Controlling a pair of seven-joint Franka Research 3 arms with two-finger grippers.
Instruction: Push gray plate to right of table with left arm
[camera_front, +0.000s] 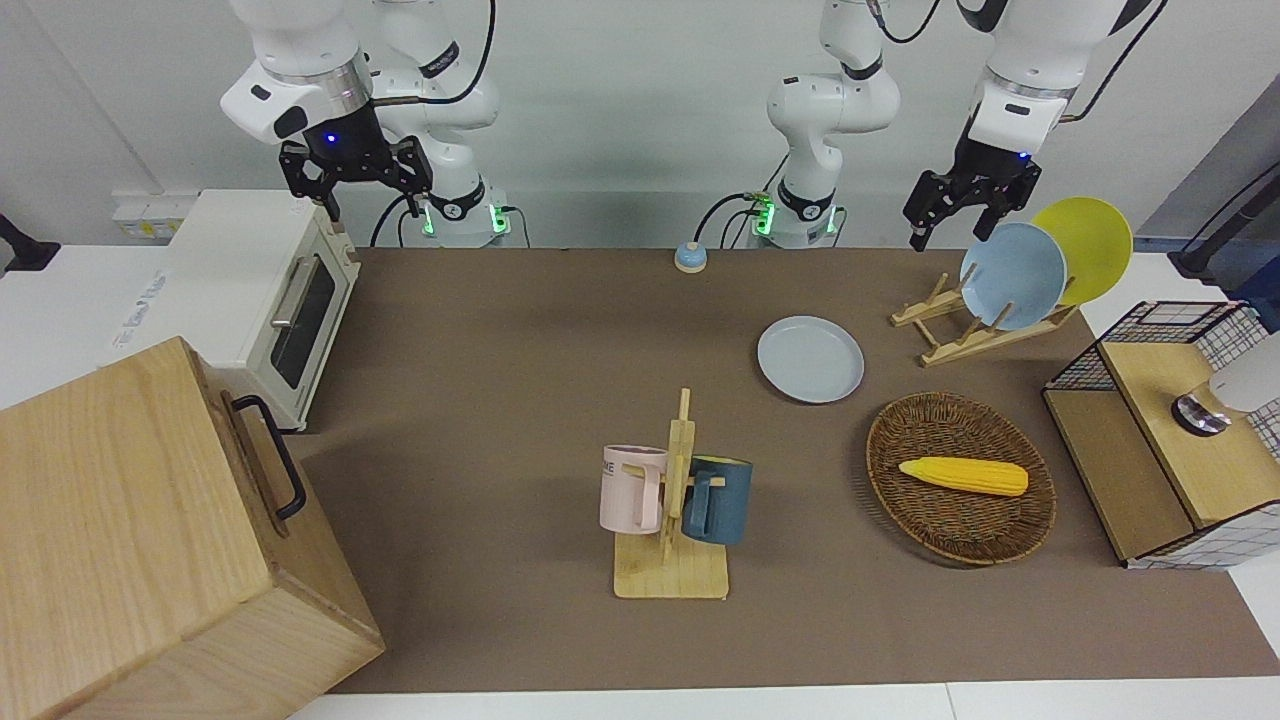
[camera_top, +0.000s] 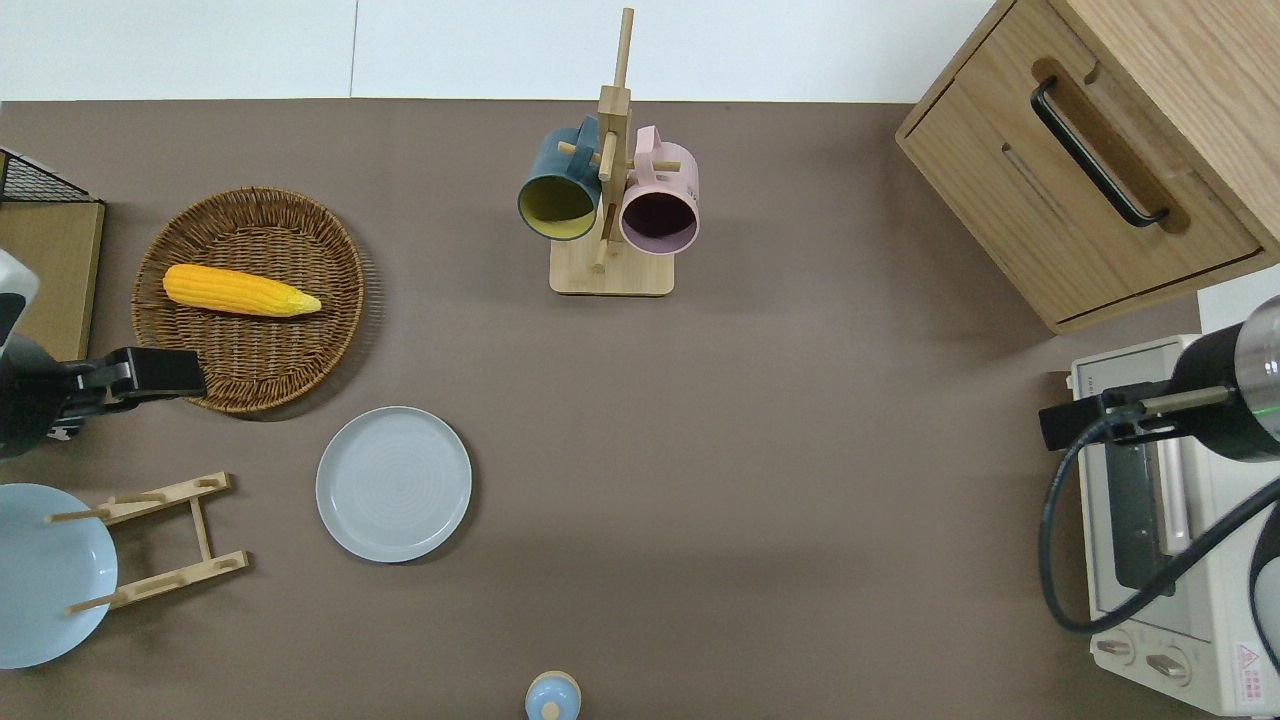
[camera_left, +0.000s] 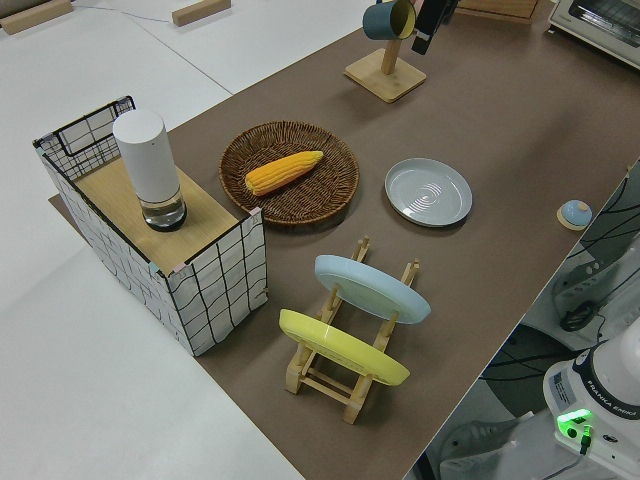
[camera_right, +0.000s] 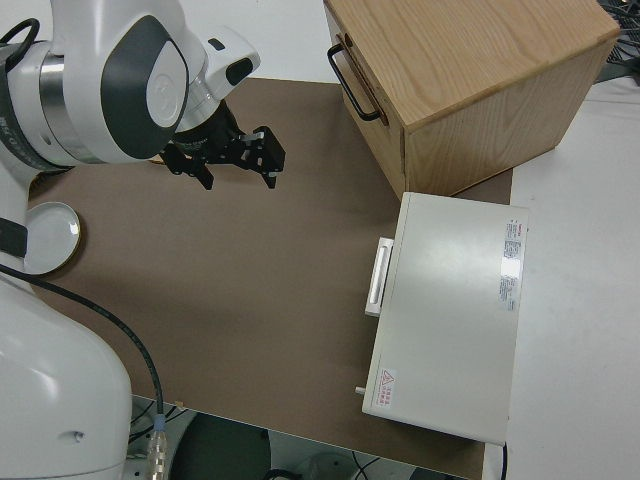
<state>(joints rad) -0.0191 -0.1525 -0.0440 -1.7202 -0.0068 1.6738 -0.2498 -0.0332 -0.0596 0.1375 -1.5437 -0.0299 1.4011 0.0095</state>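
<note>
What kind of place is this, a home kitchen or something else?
Probably a robot lab set up like a kitchen: two white arms, the left arm among them, stand at a covered table with a toaster oven, a plate rack and a mug stand.

Both arms are glossy white with rounded joint housings and dark grey caps. The left arm (camera_front: 1020, 90) and right arm (camera_front: 310, 80) each end in a black two-finger gripper under a blue light. Black cables loop along the links; green lights glow at the bases.
</note>
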